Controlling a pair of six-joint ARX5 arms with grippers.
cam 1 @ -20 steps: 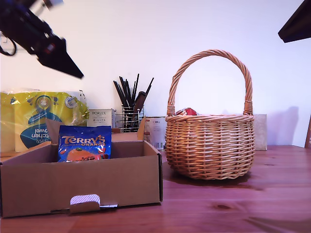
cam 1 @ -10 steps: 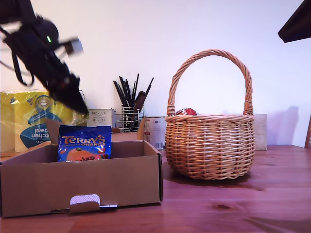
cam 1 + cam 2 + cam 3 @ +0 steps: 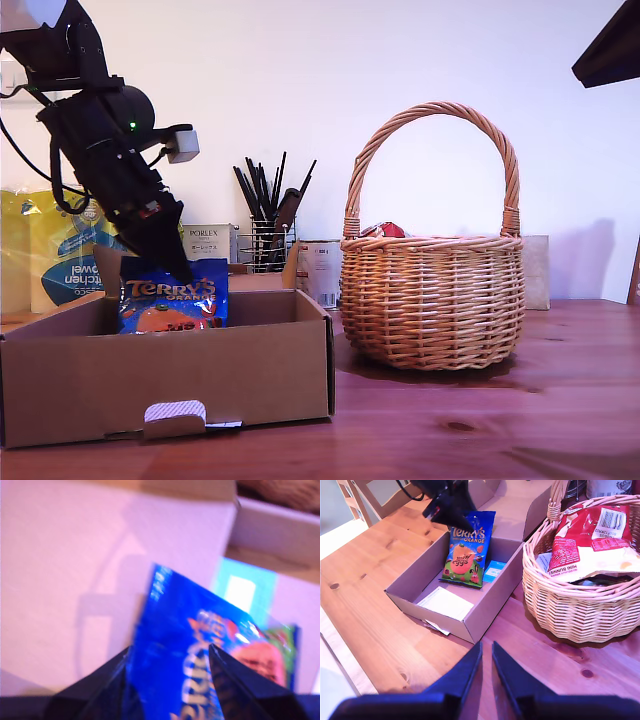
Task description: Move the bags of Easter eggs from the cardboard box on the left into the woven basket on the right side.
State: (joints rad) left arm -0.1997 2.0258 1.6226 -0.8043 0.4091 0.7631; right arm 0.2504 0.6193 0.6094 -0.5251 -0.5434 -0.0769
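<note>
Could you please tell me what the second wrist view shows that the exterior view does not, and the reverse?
Only the second wrist view shows the red bag lying in the basket in full, and a white paper on the box floor. Only the exterior view shows the utensil pot and the towel pack. Both show my first gripper at the blue bag in the box.

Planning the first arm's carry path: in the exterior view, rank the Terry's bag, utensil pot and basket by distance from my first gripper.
1. Terry's bag, at my first gripper, in the box.
2. Utensil pot, behind the box, between box and basket.
3. Basket, toward the view's right.
</note>
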